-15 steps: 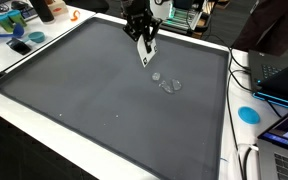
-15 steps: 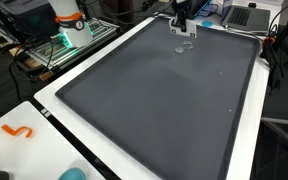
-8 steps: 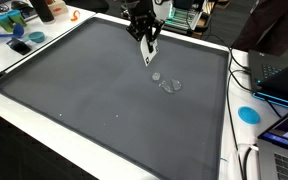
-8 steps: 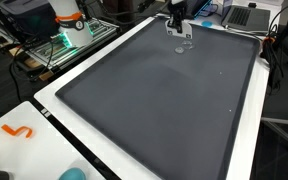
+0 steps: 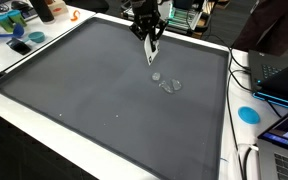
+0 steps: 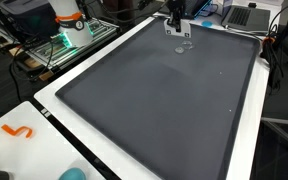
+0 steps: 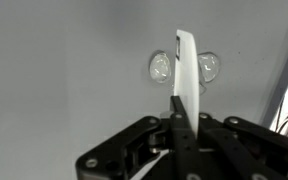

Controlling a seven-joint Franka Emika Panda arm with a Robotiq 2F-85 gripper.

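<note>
The claw [image 5: 147, 36] is pinching a thin white plate [image 5: 150, 52] between its closed fingers, over the far part of the dark grey mat [image 5: 84, 95] that is covering the surface. The plate is pointing down toward the mat, and its free tip is sitting near two small clear pieces [image 5: 164, 81] that are lying side by side there. The tip is above the mat, not touching it.

In the wrist view the plate [image 7: 187, 70] is running up from the claw [image 7: 179, 120], with one clear piece [image 7: 161, 67] showing just to its left and the other [image 7: 208, 66] just to its right. In an exterior view a blue disc [image 5: 248, 114] is lying on the white border right of the mat, near a laptop [image 5: 284, 75].
</note>
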